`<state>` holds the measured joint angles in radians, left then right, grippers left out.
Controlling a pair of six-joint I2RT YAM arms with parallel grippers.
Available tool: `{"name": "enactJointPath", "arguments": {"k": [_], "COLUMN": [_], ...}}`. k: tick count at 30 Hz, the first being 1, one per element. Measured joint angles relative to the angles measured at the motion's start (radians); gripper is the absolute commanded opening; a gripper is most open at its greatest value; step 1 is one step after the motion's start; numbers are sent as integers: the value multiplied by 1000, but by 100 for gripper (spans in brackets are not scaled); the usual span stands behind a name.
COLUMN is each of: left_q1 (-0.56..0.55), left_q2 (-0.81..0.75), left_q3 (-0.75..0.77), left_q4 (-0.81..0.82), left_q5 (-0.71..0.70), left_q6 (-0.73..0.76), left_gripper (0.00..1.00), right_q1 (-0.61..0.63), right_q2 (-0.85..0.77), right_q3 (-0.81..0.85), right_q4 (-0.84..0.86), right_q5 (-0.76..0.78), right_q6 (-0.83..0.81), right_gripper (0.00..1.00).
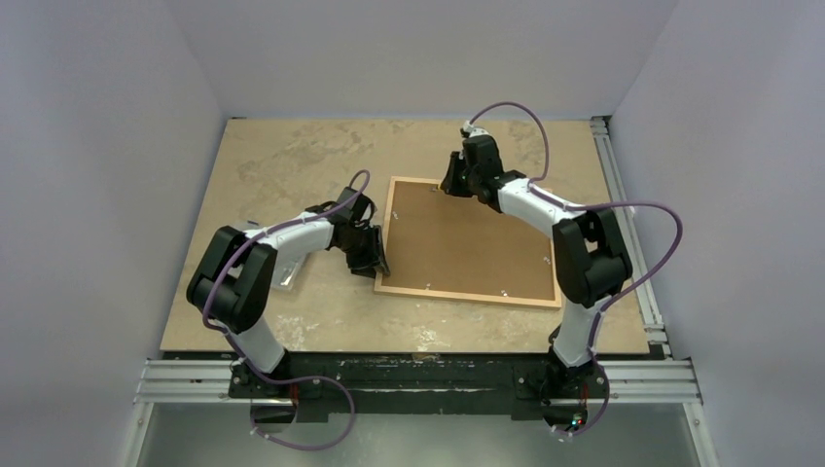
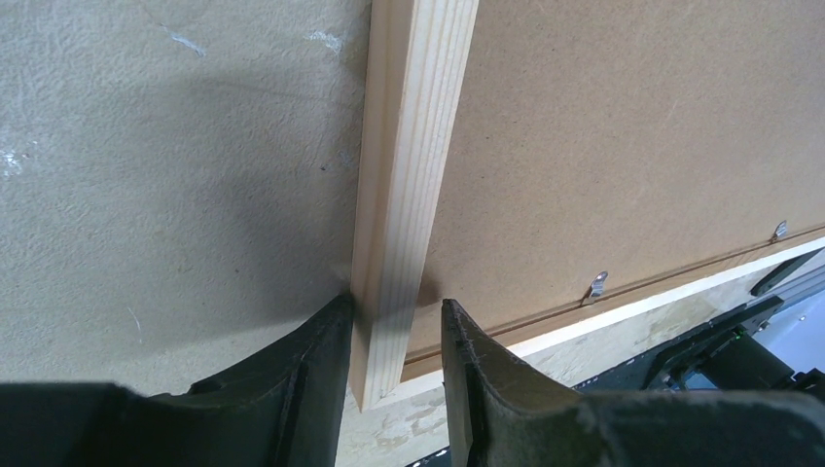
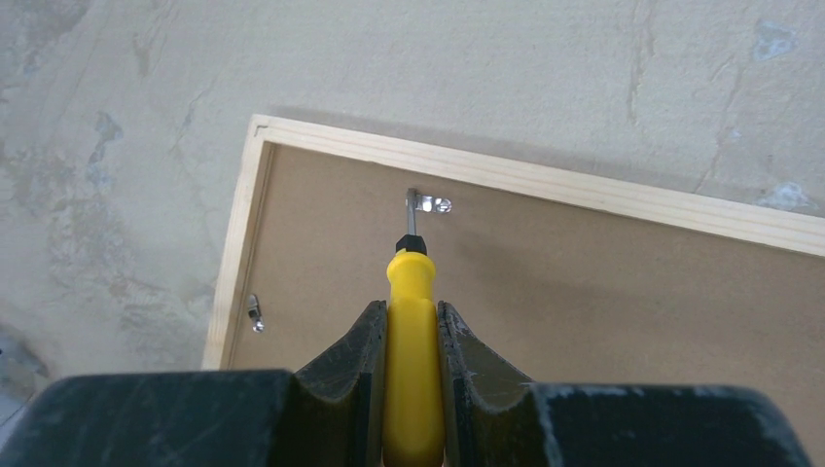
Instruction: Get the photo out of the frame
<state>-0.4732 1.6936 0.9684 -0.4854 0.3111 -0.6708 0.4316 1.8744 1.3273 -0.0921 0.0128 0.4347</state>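
Observation:
The frame lies face down on the table, its brown backing board up. The photo is hidden under the board. My left gripper is open and straddles the frame's left rail near the near-left corner; the outer finger touches the wood and the inner finger stands apart over the board. My right gripper is shut on a yellow-handled screwdriver. Its tip rests at a metal tab by the frame's far rail.
More metal tabs hold the board: two along the near rail and one on the left rail. A small clear plastic piece lies beside the left arm. An aluminium rail runs along the table's right edge.

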Motion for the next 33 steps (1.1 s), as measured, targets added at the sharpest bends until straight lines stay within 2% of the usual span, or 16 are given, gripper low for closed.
{"name": "enactJointPath", "arguments": {"k": [5,11,14,19,23,27,31,33], "left_q1": [0,0,0,0,-13,-98,-208,-231], "left_q2": [0,-22,-84,-265,-343,-365,-438,-438], "left_q3": [0,1,-10,-78,-161,-260,-412,-441], "left_q4": [0,-22,-43,-70,-57,-24,94,135], "left_q5": [0,-12,-16,-2,60,89,68,47], "left_q6": [0,-13,-39,-156,-350,-594,-867,-965], "left_gripper": [39,53,57,59,59,63,67,67], "right_q1": [5,10,16,63,154,207,207,208], "right_q2": [0,-43,-152,-449,-638,-765,-877,-946], "right_q3": [-6,-9,-38,-178,-368,-537,-600,-615], "right_q4": [11,-45,-96,-140,-169,-230,-300,-334], "right_q5": [-59,-37,-2,59,102,102,111,123], "right_q6": [24,16,-5,-24,-1,49,86,97], "right_gripper": [0,0,0,0,0,0,0,0]}}
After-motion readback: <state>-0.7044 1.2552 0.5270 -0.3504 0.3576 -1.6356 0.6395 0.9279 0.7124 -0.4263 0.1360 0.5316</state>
